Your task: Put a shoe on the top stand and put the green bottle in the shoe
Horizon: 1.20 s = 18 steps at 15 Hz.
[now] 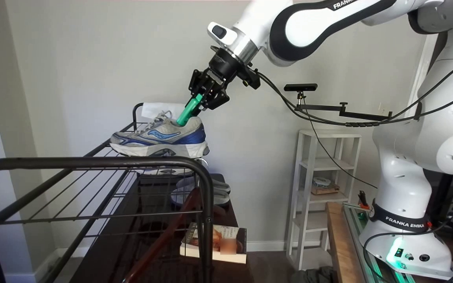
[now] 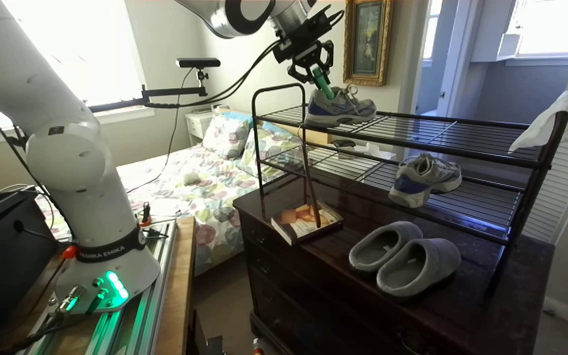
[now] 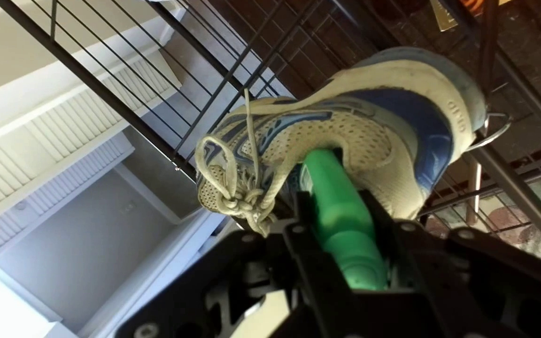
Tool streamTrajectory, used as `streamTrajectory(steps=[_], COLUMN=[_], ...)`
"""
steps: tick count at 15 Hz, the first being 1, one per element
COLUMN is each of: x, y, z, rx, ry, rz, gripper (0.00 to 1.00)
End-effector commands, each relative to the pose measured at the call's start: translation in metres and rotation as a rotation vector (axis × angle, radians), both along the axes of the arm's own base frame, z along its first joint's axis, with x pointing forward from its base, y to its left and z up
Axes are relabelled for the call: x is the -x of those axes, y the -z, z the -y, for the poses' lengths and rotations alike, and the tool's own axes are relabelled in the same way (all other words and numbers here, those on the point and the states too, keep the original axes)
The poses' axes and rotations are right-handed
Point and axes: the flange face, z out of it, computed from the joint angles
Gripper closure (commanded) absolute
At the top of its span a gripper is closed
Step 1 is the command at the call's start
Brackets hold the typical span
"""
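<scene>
Above the shoe (image 1: 159,136), the pincer (image 3: 338,204) slants downward.

In an exterior view, a broad white-glaring window (image 2: 74,49) stands left of a bed (image 2: 215,197) with round coloured prints on white. A gold-framed rectangular picture (image 2: 368,42) hangs on a pale wall (image 2: 230,59). A glossy dark brown wooden tabletop (image 2: 515,296) caps a chest of drawers (image 2: 306,293). In an exterior view, a narrow white open shelving unit (image 1: 321,163) stands before a plain grey wall (image 1: 112,51).
</scene>
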Motion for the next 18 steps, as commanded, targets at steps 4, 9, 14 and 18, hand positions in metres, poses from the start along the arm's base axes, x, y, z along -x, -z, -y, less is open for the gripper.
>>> streamTrajectory(steps=[4, 9, 14, 18], x=[-0.009, -0.014, 0.008, -0.008], y=[0.005, 0.0, -0.021, -0.016], z=[-0.008, -0.003, 0.015, 0.006], rx=[0.007, 0.011, -0.029, -0.02], ry=[-0.003, 0.009, 0.133, 0.076], rz=[-0.065, -0.06, 0.069, 0.022], gripper=[0.91, 0.26, 0.0, 0.0])
